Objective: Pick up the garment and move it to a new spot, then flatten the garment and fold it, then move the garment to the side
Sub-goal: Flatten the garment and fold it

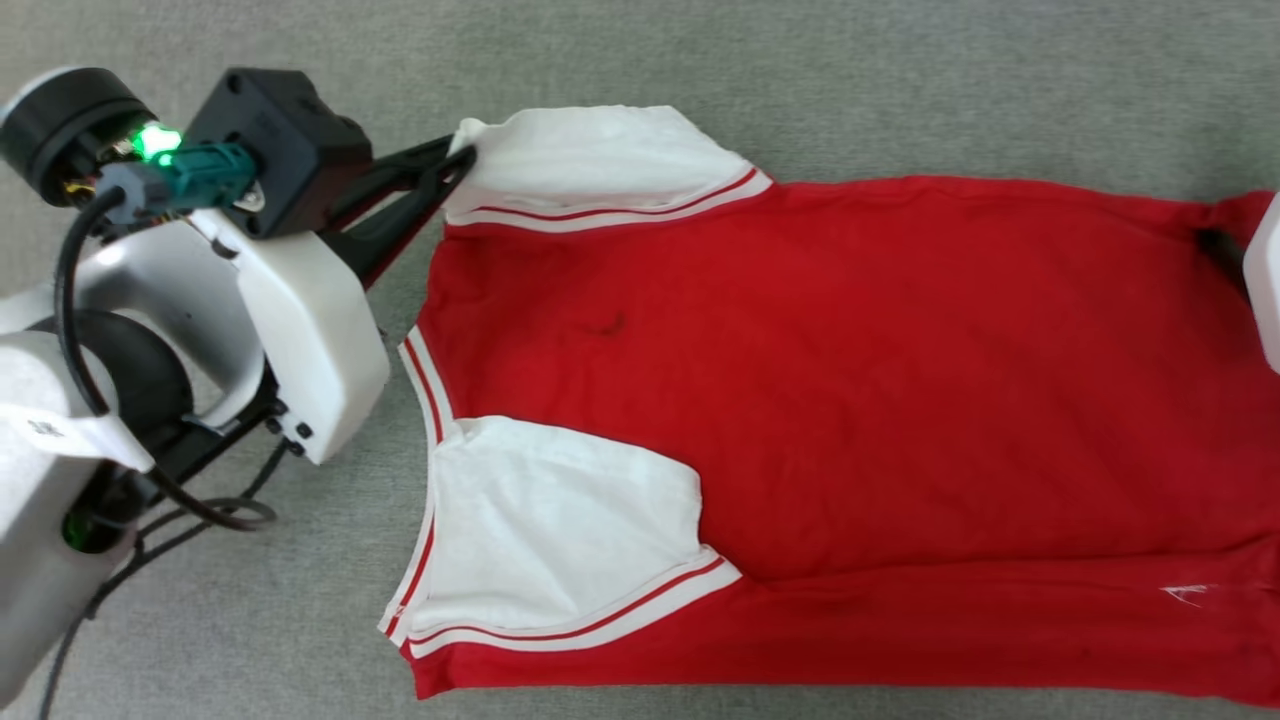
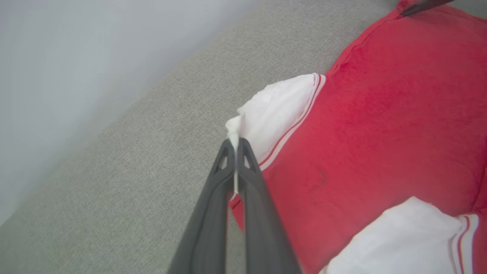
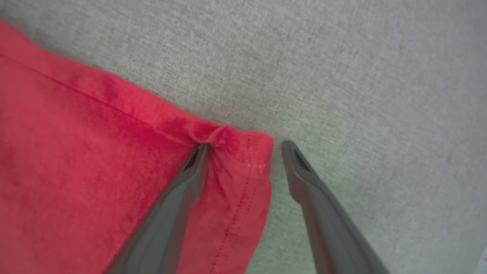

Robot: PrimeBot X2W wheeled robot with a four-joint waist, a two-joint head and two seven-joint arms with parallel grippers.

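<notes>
The red jersey T-shirt [image 1: 850,380] lies flat (white sleeves, striped trim) on grey woven cloth [image 1: 800,60]. The left gripper [image 2: 236,144] pinches its eleven-o'clock sleeve corner; the right gripper [image 3: 245,145], jaws apart, straddles the stitched three-o'clock hem corner.

**noob_arm:** how much room is there round the left tool [image 1: 462,160]?

**foldguy:** loads. It's bare grey table [image 1: 250,620] on its outer side, right out to the edge. On the inner side there's just the garment [image 1: 850,380], lying flat. The right tool [image 3: 246,145] has one finger over the hem corner, and it's open table past the other.
</notes>
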